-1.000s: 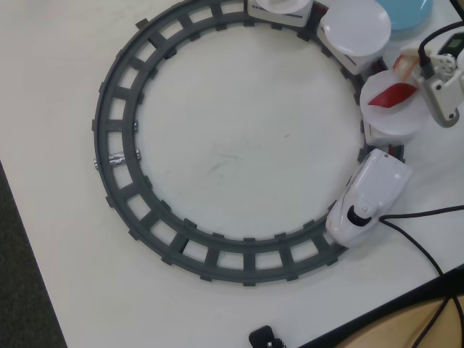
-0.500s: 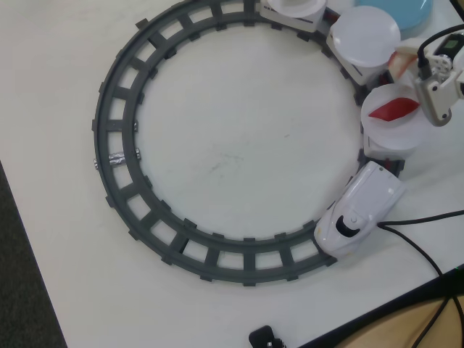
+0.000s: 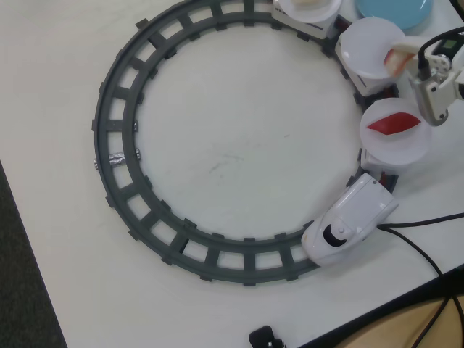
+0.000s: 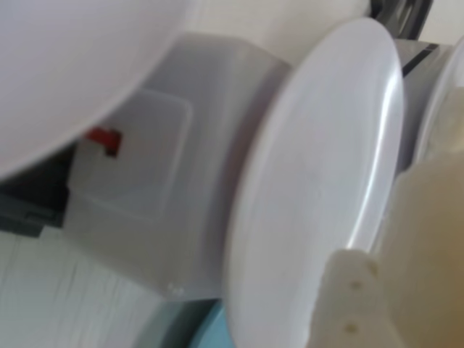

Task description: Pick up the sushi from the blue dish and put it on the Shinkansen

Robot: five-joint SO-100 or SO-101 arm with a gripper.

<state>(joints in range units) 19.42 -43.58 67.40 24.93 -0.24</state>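
In the overhead view, the pale pink-white oblong toy sushi (image 3: 396, 58) is pinched between the jaws of the white two-finger gripper (image 3: 406, 61), above a round white plate (image 3: 366, 45) carried on the white toy Shinkansen (image 3: 349, 220).

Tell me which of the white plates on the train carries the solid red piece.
The plate just behind the Shinkansen nose, lowest of the three in the overhead view. The middle plate has the pale sushi over it; the top one holds a beige piece.
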